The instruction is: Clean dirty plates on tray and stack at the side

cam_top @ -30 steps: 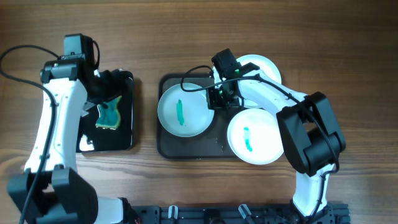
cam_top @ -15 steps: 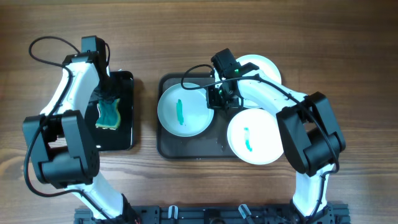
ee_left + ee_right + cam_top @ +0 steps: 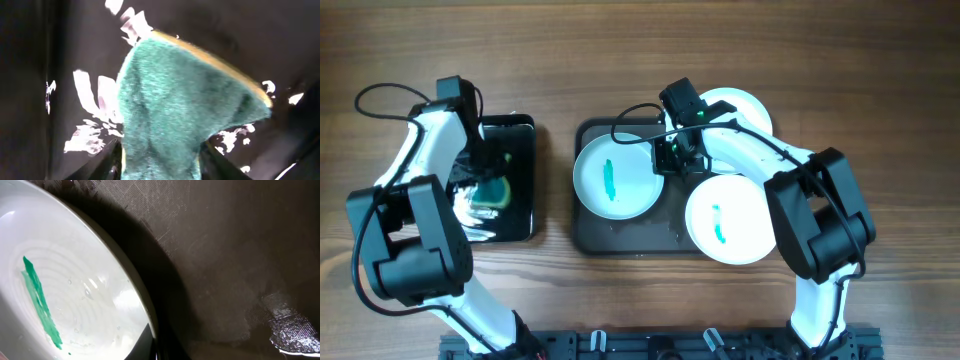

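left gripper: over the black tray, jaws closing on the sponge.
sponge: green pile with a yellow layer on its edge, between the fingers, the wet, glinting tray floor beneath; contact with the floor can't be told.
black tray: left side of the desk, mid-depth.
right gripper: at the right rim of the left plate, jaws nearly closed on that rim.
left plate: white, in the left half of the dark tray, green streak across its centre.
front-right plate: streaked too, overhanging the tray's right edge.
rear plate: toward the far edge, partly under the right arm.
dark tray: desk centre.
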Robot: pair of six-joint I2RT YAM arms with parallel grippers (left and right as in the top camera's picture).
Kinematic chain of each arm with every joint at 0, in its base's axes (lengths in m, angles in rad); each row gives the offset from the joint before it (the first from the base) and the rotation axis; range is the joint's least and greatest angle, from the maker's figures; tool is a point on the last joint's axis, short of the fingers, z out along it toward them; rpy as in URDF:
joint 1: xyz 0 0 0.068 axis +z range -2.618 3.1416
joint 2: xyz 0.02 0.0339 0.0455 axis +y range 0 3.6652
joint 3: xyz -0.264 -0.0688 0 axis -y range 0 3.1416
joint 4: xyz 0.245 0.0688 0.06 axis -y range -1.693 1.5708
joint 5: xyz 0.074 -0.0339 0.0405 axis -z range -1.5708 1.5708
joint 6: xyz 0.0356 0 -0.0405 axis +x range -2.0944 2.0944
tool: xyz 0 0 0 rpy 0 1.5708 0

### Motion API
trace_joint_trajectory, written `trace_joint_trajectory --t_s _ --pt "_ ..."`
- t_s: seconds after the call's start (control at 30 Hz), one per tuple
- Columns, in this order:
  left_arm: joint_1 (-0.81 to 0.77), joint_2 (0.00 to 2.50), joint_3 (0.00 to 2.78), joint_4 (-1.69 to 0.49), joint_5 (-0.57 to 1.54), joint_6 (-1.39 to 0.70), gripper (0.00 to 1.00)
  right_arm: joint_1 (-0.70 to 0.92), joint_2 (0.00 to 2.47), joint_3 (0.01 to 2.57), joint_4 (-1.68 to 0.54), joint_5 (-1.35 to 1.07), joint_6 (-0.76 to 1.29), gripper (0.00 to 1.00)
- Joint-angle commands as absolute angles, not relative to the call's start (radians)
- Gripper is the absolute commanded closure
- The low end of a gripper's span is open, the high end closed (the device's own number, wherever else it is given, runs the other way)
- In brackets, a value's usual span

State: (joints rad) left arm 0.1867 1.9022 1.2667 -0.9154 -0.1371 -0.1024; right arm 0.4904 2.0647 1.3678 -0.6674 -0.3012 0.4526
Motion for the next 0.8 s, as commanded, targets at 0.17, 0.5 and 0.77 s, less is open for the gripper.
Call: trace_joint_trajectory --t_s 0.17,0.5,0.77 --pt "0.193 1.914 1.177 -0.831 -0.121 -0.109 0.68 0.496 2.091 1.380 -0.652 -0.243 0.482 0.95" --pt "0.192 1.853 1.283 -0.936 -0.087 -0.139 0.96 0.496 2.090 1.382 -0.632 -0.293 0.482 0.96" --pt "0.138 1.748 1.375 -1.016 0.430 -0.179 0.96 0.480 2.075 1.390 -0.649 -0.291 0.532 0.96"
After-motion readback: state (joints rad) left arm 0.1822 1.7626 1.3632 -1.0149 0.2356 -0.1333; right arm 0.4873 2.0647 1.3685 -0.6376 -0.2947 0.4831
